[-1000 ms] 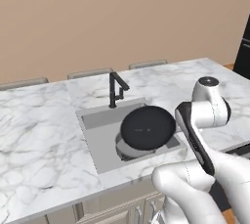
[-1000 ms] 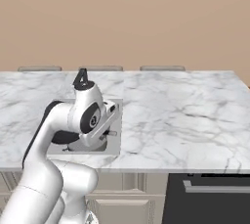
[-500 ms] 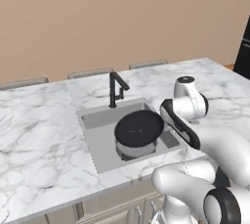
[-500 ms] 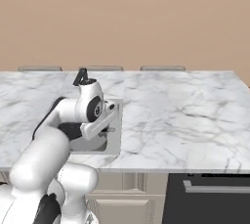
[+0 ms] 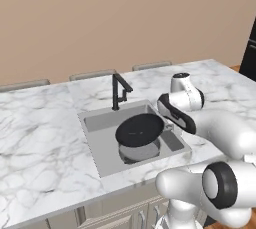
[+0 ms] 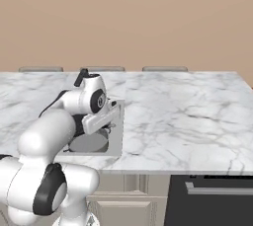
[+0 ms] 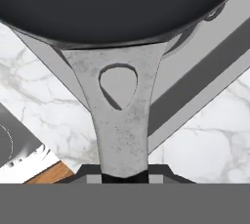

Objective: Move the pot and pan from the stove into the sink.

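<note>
The sink (image 5: 100,140) holds the pot (image 5: 140,149), with the pan (image 5: 139,129) just above it. The gripper (image 7: 125,176) clamps the pan's handle, now lower than before.

Pan over the pot, both at the sink

The black round pan (image 5: 140,128) is tilted above the grey metal pot (image 5: 140,150), which stands inside the steel sink (image 5: 97,138) in the marble counter; the pan's grey handle (image 7: 119,125) has a drop-shaped hole and points toward the right sink edge
</note>
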You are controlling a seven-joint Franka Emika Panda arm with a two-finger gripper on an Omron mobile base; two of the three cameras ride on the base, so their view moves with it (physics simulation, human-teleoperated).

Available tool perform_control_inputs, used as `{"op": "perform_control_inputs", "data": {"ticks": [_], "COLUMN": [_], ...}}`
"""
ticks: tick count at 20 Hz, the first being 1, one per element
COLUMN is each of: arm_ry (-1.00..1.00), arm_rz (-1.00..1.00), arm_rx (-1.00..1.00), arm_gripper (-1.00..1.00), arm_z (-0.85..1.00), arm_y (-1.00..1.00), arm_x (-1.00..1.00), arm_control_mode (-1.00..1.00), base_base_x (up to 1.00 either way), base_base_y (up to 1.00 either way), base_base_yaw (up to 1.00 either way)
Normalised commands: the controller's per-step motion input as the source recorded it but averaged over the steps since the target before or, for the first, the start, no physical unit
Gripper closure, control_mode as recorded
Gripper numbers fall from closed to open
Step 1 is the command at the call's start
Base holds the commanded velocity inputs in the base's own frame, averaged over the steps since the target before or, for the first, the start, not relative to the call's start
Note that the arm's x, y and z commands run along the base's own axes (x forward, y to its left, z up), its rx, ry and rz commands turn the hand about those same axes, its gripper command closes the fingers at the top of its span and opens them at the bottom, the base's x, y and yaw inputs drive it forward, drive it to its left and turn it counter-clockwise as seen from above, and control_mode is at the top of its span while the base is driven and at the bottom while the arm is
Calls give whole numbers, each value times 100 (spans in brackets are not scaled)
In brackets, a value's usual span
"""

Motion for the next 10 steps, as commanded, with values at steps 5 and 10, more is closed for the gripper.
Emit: {"op": "perform_control_inputs", "data": {"ticks": [5, 10], "arm_ry": [2, 0], "arm_rz": [5, 6], "arm_rx": [8, 9], "arm_gripper": [100, 100], "arm_z": [-21, -30], "arm_y": [0, -2], "arm_x": [0, -3], "arm_control_mode": [-100, -100], "base_base_x": [0, 0], "base_base_y": [0, 0], "base_base_yaw": [0, 0]}}
